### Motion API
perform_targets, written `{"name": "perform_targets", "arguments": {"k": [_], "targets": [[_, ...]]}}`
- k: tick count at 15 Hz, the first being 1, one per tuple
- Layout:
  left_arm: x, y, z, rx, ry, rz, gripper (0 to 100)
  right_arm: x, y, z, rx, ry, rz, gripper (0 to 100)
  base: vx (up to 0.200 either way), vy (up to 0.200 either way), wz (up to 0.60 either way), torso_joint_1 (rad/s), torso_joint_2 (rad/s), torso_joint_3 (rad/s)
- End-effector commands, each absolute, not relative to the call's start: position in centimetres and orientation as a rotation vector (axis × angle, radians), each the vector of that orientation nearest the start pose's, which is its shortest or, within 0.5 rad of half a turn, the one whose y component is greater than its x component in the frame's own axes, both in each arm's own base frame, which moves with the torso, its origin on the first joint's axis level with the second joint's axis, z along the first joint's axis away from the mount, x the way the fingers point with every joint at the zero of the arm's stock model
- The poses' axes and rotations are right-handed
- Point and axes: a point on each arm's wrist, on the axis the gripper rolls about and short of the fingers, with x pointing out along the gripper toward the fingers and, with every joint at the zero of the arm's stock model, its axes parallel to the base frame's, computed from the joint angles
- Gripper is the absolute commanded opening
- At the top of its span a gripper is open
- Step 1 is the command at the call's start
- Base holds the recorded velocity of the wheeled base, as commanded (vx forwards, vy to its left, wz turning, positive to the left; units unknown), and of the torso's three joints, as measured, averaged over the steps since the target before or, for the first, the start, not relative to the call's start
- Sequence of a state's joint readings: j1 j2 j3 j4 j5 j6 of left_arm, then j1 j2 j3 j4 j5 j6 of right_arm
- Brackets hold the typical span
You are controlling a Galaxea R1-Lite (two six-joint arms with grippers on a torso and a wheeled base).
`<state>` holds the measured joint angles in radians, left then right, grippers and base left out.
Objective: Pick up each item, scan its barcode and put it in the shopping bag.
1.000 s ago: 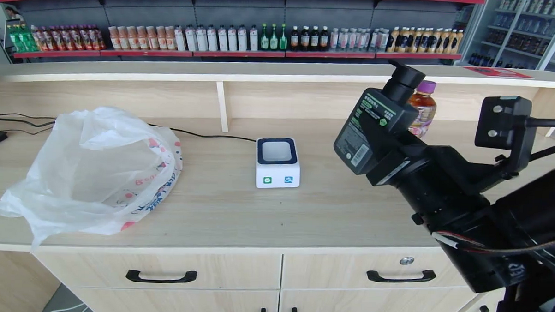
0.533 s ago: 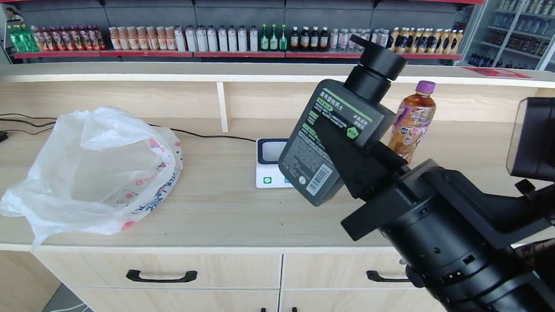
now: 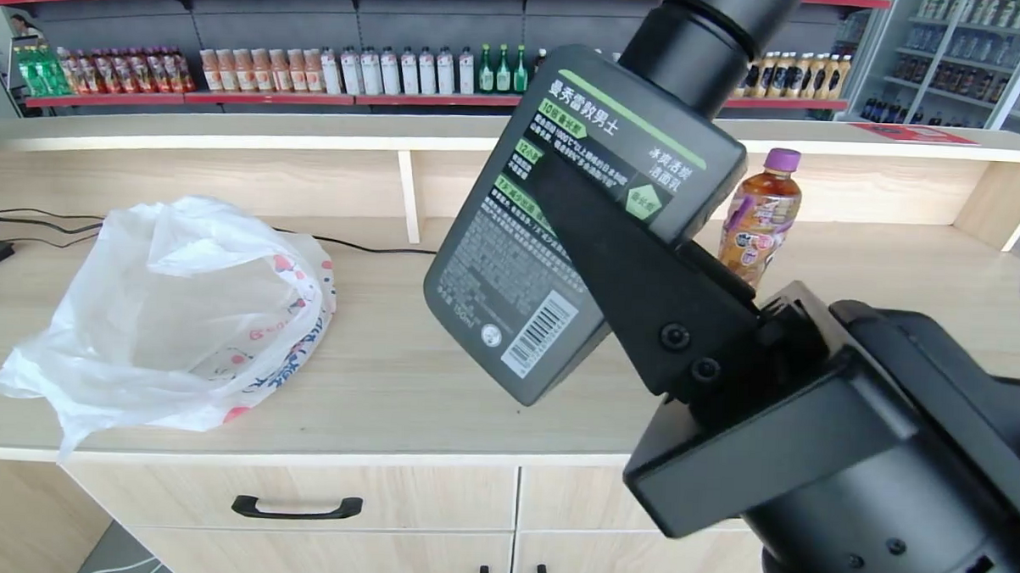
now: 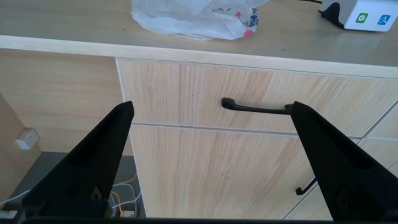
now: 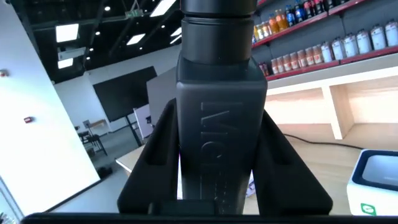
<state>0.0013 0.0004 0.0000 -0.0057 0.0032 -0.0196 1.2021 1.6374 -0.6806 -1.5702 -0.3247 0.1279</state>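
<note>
The dark bottle (image 3: 511,261), clenched in the right pincer (image 3: 596,239), has been raised leftward over the scanner (image 5: 377,180) — barcode turned upward, so scanning seems pending; the left pincer (image 4: 211,112) is held released in front of the counter (image 3: 388,375).

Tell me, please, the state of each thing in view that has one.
dark bottle: lifted, tilted, capped, barcode visible.
right gripper: shut on the dark bottle.
left gripper: open, empty.
shopping bag: slumped on the counter.
tea bottle: upright, capped.
drawer: shut.
</note>
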Motion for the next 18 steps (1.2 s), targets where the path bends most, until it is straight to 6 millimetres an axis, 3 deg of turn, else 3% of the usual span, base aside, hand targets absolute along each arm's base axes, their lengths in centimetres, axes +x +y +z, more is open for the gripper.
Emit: {"name": "perform_targets", "arguments": {"k": [1,7,18], "targets": [[-2.3,0.0,7.6,-0.02,-0.005,0.005,100,9.2,24.3,26.4,0.587,-0.41,0.914,0,0.0,0.0,0.0,0.0,0.0,0.0],[-2.3,0.0,7.6,-0.02,-0.005,0.005,100,8.7,22.8,27.2,0.615,-0.43,0.915,0,0.0,0.0,0.0,0.0,0.0,0.0],[-2.3,0.0,7.6,-0.02,-0.005,0.006,100,8.6,23.2,26.7,0.596,-0.414,0.923,0,0.0,0.0,0.0,0.0,0.0,0.0]]}}
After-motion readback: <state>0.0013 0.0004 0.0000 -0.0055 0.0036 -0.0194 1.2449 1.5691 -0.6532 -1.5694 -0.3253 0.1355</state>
